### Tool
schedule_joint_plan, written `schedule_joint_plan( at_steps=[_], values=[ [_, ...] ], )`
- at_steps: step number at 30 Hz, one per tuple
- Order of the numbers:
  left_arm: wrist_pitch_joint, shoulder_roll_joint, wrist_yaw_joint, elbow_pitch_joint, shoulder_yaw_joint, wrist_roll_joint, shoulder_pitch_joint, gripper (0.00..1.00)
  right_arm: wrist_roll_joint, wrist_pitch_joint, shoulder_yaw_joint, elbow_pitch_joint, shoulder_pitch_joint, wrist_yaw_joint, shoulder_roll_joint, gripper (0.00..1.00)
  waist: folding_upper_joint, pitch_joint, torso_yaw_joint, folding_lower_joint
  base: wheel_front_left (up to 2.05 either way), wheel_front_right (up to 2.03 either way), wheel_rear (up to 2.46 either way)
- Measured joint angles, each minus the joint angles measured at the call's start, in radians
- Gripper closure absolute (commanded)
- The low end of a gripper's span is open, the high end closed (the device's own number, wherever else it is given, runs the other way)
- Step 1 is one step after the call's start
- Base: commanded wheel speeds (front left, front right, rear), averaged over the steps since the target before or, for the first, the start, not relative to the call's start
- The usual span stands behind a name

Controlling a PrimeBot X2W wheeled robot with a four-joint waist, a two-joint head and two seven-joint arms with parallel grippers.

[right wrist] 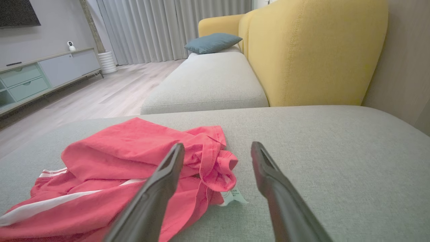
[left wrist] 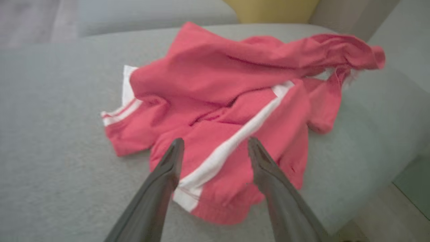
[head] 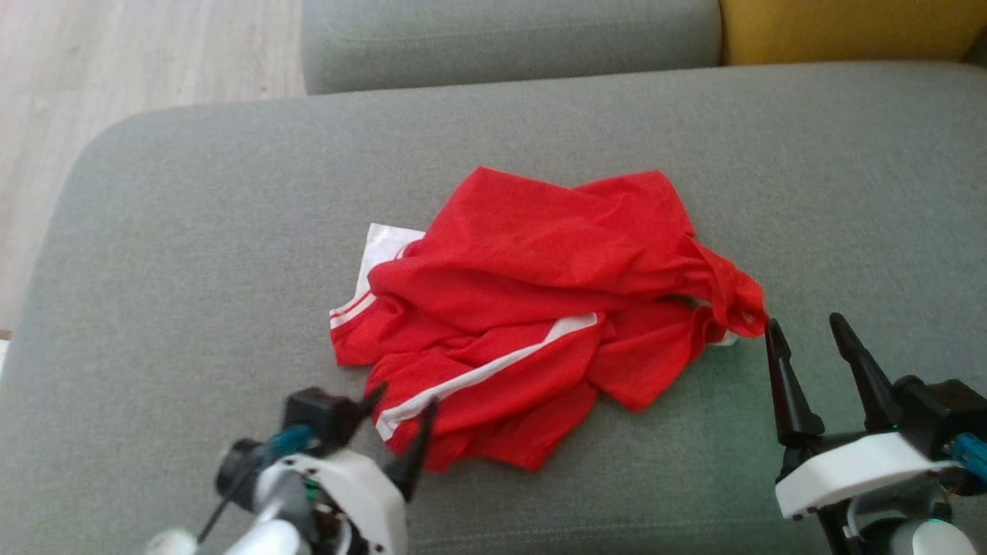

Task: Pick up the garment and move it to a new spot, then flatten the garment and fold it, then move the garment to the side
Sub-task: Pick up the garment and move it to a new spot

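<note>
The garment is red with white stripes and lies crumpled in the middle of a grey sofa cushion. My left gripper stands open over the garment's near-left edge; in the left wrist view the left gripper has its fingers on either side of a white stripe on the garment. My right gripper is open just right of the garment's bunched right corner. In the right wrist view the right gripper hovers above that corner of the garment, nothing held.
A second grey cushion and a yellow backrest lie beyond. Wooden floor runs on the left. The right wrist view shows a blue pillow, curtains and a sideboard. A white label pokes from the garment.
</note>
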State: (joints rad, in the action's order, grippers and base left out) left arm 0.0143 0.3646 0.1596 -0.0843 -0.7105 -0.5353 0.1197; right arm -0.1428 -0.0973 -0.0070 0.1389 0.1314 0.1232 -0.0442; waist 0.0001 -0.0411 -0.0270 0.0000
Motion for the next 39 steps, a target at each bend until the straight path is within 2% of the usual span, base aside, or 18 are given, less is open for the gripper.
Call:
schedule_joint_plan(
  at_steps=[2,10,11,12,18,23,28,34,39],
  values=[
    [0.039,-0.01,-0.018,-0.024,-0.027,-0.004,0.018,0.0,-0.007,0.0,0.002,0.0,0.0,0.0,0.0,0.0,0.0,-0.012,-0.007,0.0,0.0,0.0,0.0],
    [0.091,-0.02,-0.019,-0.116,-0.039,-0.004,0.067,0.01,-0.007,0.001,0.002,-0.003,-0.027,0.0,0.0,0.0,0.0,-0.045,-0.031,0.0,0.0,0.0,0.0],
    [0.09,-0.02,-0.019,-0.124,-0.039,-0.004,0.072,0.88,-0.012,0.001,0.002,-0.006,-0.027,0.0,0.0,0.0,0.0,-0.047,-0.033,0.0,0.0,0.0,0.0],
    [0.09,-0.019,-0.019,-0.133,-0.041,-0.002,0.077,1.0,-0.021,0.001,0.001,-0.009,-0.027,0.0,0.0,0.0,0.0,-0.049,-0.035,0.0,0.0,0.0,0.0],
    [0.044,-0.016,-0.012,-0.112,-0.038,0.024,0.098,1.0,-0.025,0.002,-0.004,-0.012,-0.027,0.0,0.0,0.0,0.0,-0.045,-0.025,0.0,0.0,0.0,0.0],
    [-0.016,-0.016,0.012,0.013,0.01,0.017,0.103,1.0,-0.025,0.003,-0.012,-0.007,-0.022,0.0,0.0,0.0,0.0,-0.03,0.016,0.0,0.0,0.0,0.0],
    [-0.061,-0.004,0.055,0.157,0.064,0.026,0.127,1.0,-0.025,0.003,-0.018,-0.002,-0.015,0.0,0.0,0.0,0.0,-0.01,0.075,0.0,0.0,0.0,0.0],
    [-0.079,0.041,0.113,0.294,0.168,0.05,0.208,1.0,-0.035,0.003,-0.03,0.011,-0.003,0.0,0.0,0.0,0.0,0.007,0.149,0.0,0.0,0.0,0.0],
    [-0.048,0.091,0.12,0.31,0.225,0.069,0.306,1.0,-0.037,0.003,-0.029,0.011,0.004,0.0,0.0,0.0,0.0,0.007,0.2,0.0,0.0,0.0,0.0]
  ],
)
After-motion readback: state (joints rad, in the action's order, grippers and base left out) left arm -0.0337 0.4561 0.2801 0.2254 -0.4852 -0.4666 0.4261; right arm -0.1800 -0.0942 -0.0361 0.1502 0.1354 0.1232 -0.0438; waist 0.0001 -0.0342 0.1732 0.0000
